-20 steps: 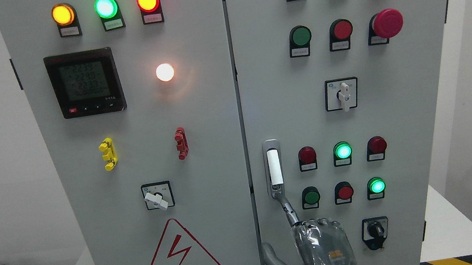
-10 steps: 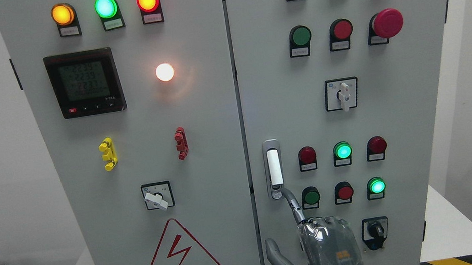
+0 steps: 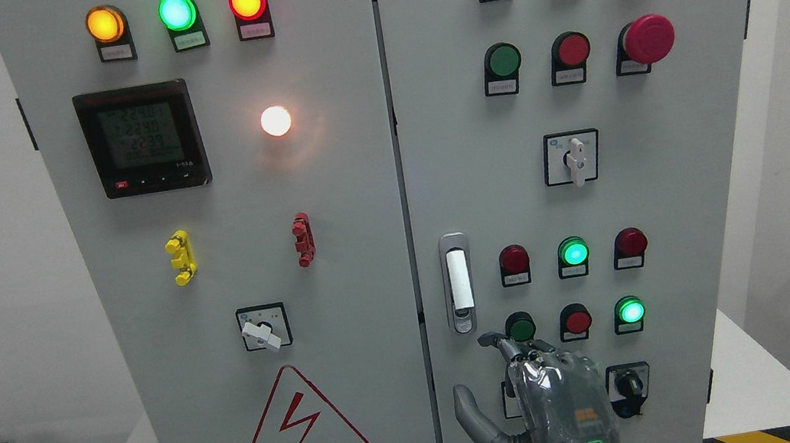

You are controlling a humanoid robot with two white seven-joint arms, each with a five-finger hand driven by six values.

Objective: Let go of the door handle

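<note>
The left door [image 3: 217, 277] of the cabinet sat shut at the left of the frame, its meter and lamps lit; no left arm showed. Just right of the centre seam, low on the right door [image 3: 668, 183], the handle [image 3: 458, 282] stood upright in its recess, bare and untouched. A second before, an index finger had reached up onto the handle's lower end; half a second before, it touched only the bottom; now it had curled off entirely. The hand [image 3: 545, 409] sat in the lower middle of the frame, below and slightly right of the handle, clear of it. Its arm came up at the bottom edge right of the middle, so it was probably the right. Its fingers [image 3: 498, 340] were bent and loose, thumb spread to the left, holding nothing. By my judgement the release was done, with only withdrawal from the door left.
</note>
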